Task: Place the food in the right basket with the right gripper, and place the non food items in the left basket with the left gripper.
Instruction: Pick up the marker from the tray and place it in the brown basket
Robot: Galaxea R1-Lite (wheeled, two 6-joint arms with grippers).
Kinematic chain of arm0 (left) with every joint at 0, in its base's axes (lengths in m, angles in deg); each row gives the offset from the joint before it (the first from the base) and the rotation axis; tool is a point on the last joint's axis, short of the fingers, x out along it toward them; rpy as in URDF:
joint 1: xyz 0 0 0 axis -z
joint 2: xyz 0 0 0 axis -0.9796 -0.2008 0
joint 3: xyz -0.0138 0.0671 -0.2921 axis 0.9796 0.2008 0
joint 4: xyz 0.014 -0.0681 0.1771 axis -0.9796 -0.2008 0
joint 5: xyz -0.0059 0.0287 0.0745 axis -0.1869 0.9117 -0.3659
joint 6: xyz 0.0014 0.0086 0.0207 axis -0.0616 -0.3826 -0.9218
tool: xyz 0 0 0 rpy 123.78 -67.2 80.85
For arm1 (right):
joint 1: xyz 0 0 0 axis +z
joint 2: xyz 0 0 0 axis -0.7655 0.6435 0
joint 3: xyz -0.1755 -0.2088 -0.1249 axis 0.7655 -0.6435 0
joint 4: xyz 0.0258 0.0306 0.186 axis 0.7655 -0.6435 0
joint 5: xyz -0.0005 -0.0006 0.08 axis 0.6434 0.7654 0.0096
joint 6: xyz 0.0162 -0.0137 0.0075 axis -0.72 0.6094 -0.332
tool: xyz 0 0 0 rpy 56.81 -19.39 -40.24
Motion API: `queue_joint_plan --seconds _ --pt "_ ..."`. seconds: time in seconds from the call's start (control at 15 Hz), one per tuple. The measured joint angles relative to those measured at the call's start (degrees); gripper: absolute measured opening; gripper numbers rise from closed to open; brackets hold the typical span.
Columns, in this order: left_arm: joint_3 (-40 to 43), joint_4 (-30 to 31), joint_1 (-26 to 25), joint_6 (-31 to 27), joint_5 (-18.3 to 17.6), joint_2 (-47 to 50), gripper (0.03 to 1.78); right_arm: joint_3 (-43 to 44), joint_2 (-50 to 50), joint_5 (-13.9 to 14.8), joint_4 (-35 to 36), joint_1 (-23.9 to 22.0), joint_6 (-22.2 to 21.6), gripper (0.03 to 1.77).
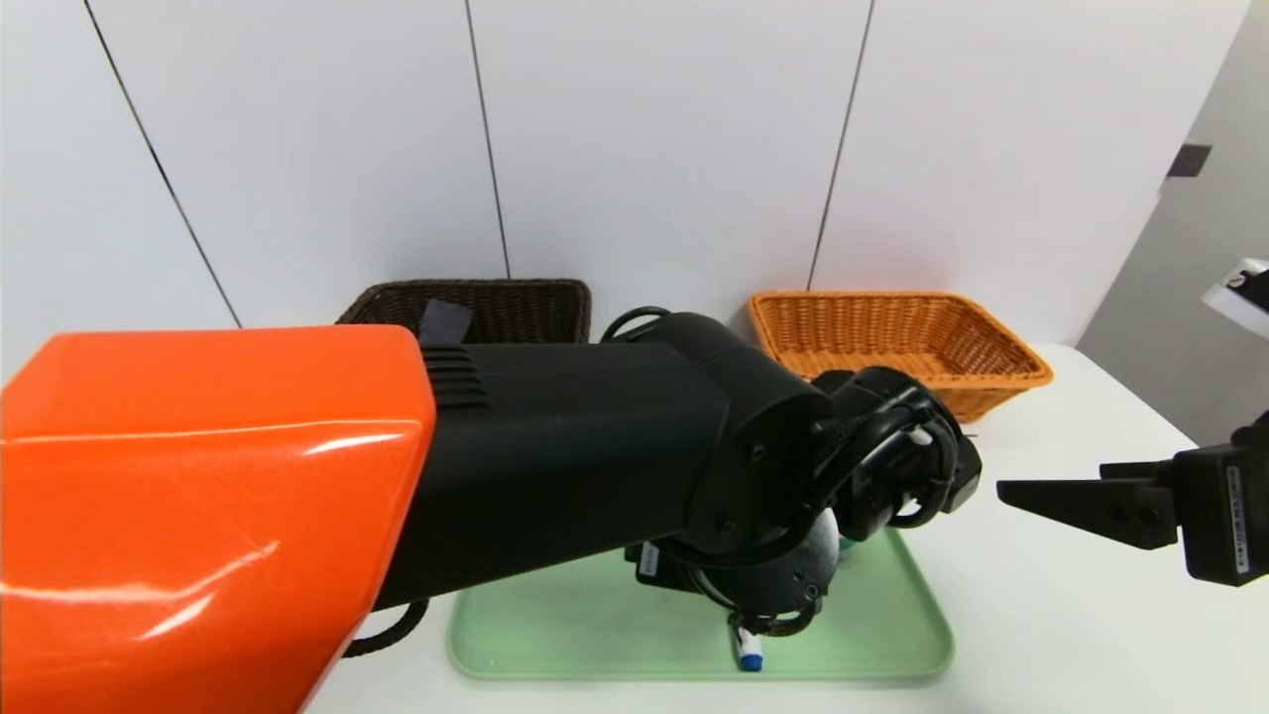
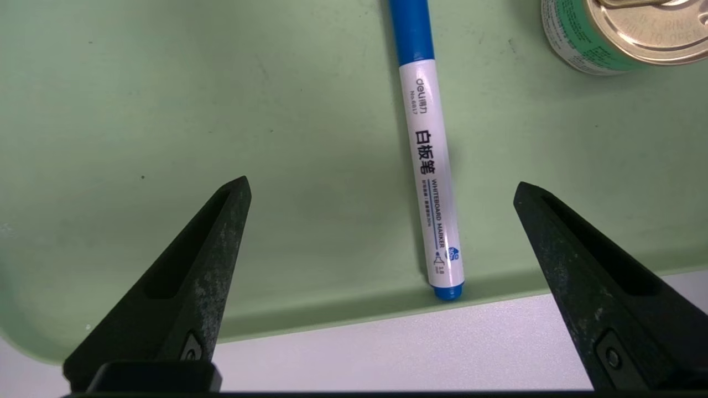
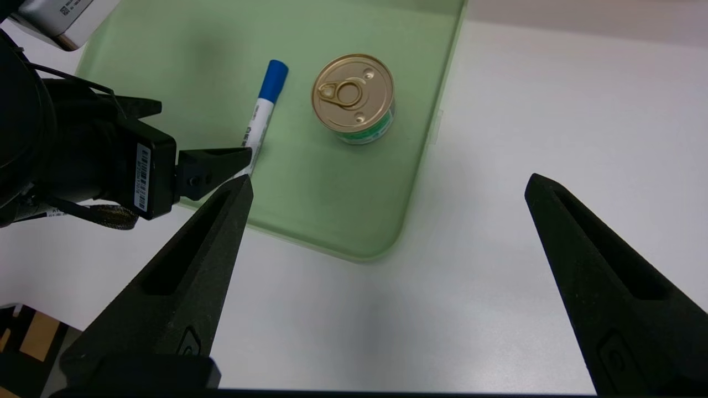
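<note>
My left gripper (image 2: 381,188) hangs spread over the pale green tray (image 2: 138,110), its fingers straddling the blue-capped whiteboard marker (image 2: 430,182) with bare tray either side, the tin can (image 2: 614,38) crowding only one far corner.

Tin can (image 3: 353,98): shiny gold metal lid. Marker (image 2: 430,182): glossy plastic. Tray (image 3: 343,199): smooth matt. Baskets (image 1: 897,342): woven wicker.

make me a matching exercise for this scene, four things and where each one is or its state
Things:
1. whiteboard marker
2. tin can
3. left end effector
4. orange basket

Places or states:
A. at the back of the table, right side
B. open, above the marker
C. upright on the green tray
D. lying flat on the tray, one end at its rim

Pairs: 1-D, 2-C, 3-B, 4-A
</note>
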Motion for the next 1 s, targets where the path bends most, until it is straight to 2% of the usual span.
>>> queue_joint_plan --seconds 1.0 --pt "0.00 1.18 -0.16 -0.22 -0.20 -5.07 1.69 -0.80 -0.79 0.00 -0.02 -0.02 -0.09 1.70"
